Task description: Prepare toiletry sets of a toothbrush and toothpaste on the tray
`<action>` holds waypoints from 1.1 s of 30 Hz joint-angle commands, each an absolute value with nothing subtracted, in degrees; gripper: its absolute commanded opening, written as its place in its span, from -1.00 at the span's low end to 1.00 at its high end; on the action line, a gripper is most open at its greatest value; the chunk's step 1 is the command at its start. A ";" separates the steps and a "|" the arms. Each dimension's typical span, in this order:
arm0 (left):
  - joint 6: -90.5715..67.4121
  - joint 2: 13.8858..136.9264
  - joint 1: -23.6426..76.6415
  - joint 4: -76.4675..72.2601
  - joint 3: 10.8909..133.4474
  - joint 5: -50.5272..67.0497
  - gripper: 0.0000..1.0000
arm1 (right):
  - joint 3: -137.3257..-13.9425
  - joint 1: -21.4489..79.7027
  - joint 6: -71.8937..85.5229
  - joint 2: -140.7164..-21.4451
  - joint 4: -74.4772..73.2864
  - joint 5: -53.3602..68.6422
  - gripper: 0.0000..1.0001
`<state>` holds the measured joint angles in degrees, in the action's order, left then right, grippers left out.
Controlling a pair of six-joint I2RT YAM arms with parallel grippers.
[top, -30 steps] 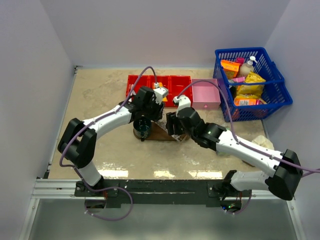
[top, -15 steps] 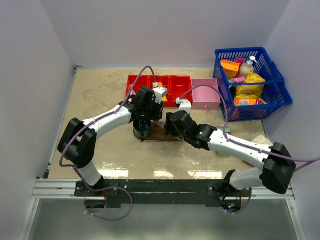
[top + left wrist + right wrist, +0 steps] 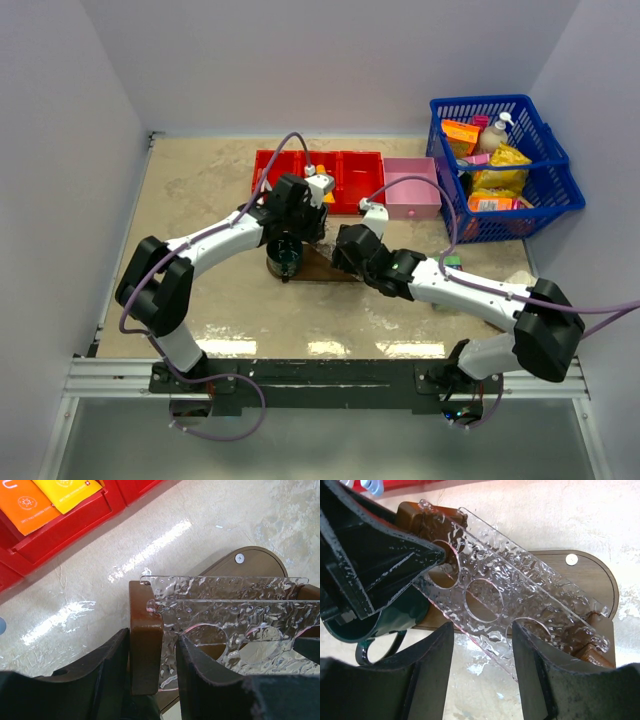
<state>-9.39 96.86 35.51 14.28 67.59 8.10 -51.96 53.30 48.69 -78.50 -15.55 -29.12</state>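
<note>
Tray [image 3: 260, 562] apparently clamped in left end effector [image 3: 153, 655].

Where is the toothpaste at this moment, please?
In the left wrist view's upper left corner, the two toothpaste tubes lie side by side in a compartment of the red bin, across a strip of table from the tray.

We view the scene from a top camera high behind the robot, facing forward and down over the whole table [image 3: 200, 200]. Both wrist cameras look steeply down, close on the tray [image 3: 265, 562]. All three views share the tray and its clear rack [image 3: 225, 610].
</note>
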 commanded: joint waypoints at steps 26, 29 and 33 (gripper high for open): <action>-13.89 91.58 35.77 7.56 65.83 12.92 -1.00 | -62.93 53.53 63.54 -88.50 -27.16 -44.30 -0.39; -13.80 91.32 36.03 7.56 65.74 13.01 -1.00 | -64.25 53.53 63.89 -90.17 -28.39 -44.65 -0.51; -13.62 90.97 36.30 7.47 65.57 12.83 -1.00 | -65.74 53.53 63.90 -91.32 -29.35 -45.26 -0.70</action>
<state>-11.62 95.39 35.18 11.75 65.01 7.20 -62.63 53.52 62.22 -90.17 -28.56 -42.00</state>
